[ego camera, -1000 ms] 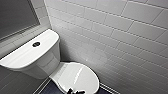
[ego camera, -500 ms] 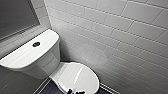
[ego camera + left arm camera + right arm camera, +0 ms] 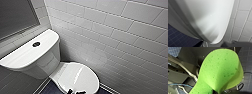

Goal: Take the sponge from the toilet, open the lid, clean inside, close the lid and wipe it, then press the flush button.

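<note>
Right wrist view: right gripper (image 3: 216, 91) clamped on the sponge (image 3: 220, 70), blue floor tiles (image 3: 245, 72) behind; toilet (image 3: 75, 77) lid down.

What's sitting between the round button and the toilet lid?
Nothing sits there. In the head view, the stretch from the flush button to the closed lid is just the bare white tank.

White toilet (image 3: 45, 60) with lid shut, dark flush button (image 3: 36, 44) centred on its tank; bright green sponge (image 3: 220, 72) curled.
</note>
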